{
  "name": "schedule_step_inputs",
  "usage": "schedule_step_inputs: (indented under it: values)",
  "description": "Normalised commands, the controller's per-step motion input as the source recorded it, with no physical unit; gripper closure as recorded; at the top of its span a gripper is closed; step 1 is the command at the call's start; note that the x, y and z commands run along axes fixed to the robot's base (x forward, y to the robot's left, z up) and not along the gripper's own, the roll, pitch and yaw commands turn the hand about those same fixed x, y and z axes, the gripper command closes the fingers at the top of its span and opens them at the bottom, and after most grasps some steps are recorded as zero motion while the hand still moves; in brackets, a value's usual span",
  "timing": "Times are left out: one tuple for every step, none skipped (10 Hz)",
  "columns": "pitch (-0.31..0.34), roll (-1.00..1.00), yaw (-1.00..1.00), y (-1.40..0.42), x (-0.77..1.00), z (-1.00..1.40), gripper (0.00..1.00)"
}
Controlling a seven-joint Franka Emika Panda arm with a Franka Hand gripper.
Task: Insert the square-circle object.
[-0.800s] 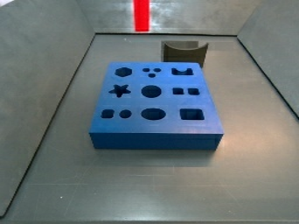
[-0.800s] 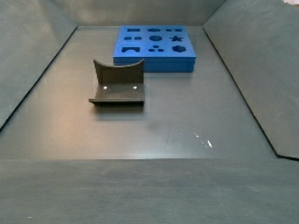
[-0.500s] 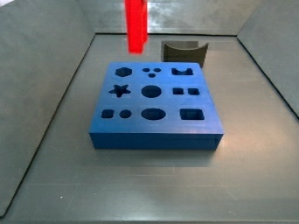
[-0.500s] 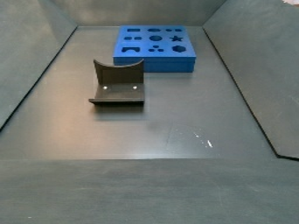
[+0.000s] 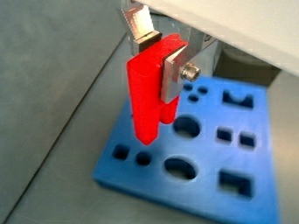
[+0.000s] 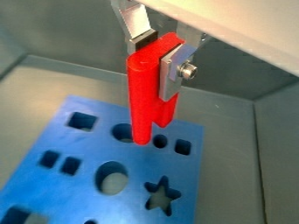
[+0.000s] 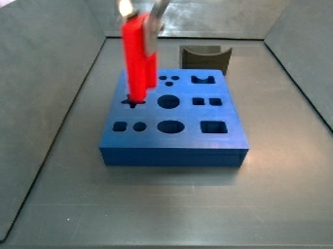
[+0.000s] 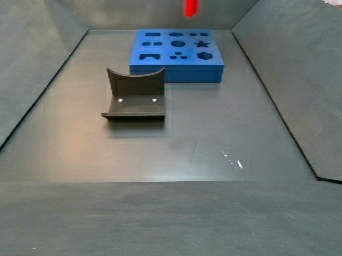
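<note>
My gripper [image 5: 159, 54] is shut on the square-circle object [image 5: 149, 96], a bright red tall slim peg that hangs upright from the silver fingers [image 5: 174, 72]. Both wrist views show it held above the blue holed block [image 5: 198, 153], near its holes but not in one. It also shows in the wrist view [image 6: 149, 92] with the gripper [image 6: 156, 48] around its upper end. In a side view the peg [image 7: 136, 60] hangs over the block's [image 7: 176, 122] left part, its lower end near the star hole. In a side view only its tip [image 8: 191, 8] shows above the block [image 8: 178, 53].
A dark grey curved piece [image 8: 135, 96] lies on the grey floor in front of the block; in a side view it [image 7: 205, 57] stands behind the block. Grey walls enclose the floor on all sides.
The red peg has come down and forward from the back wall, to hang low over the block's left part. The block and the curved piece have not moved.
</note>
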Motion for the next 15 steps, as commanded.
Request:
schedule_step_inputs:
  values:
    - [0.0, 0.02, -1.0, 0.0, 0.0, -0.65, 1.0]
    - [0.0, 0.01, -1.0, 0.0, 0.0, -0.65, 1.0]
    - [0.0, 0.01, -1.0, 0.0, -0.11, -0.47, 1.0]
    - [-0.02, 0.0, -1.0, 0.0, -0.09, -0.29, 1.0]
    - [-0.021, 0.0, -1.0, 0.0, 0.0, 0.0, 1.0]
    - [-0.067, -0.03, -0.95, 0.0, -0.04, 0.38, 1.0]
    - [-0.134, -0.11, -0.84, 0.0, -0.08, 0.49, 1.0]
    - [-0.143, -0.17, -0.84, 0.0, -0.05, 0.37, 1.0]
    - [-0.154, -0.23, -0.84, 0.0, 0.0, 0.23, 1.0]
    - [-0.163, -0.27, -0.84, 0.0, 0.0, 0.14, 1.0]
    - [-0.16, -0.3, -0.84, 0.0, 0.0, 0.07, 1.0]
    - [-0.189, -0.2, -0.86, -0.03, -0.14, -0.03, 1.0]
    - [-0.19, -0.2, -0.85, -0.02, -0.17, -0.13, 1.0]
    - [-0.156, -0.15, -0.85, 0.0, -0.23, -0.16, 1.0]
    - [-0.137, -0.12, -0.85, 0.0, -0.25, -0.2, 1.0]
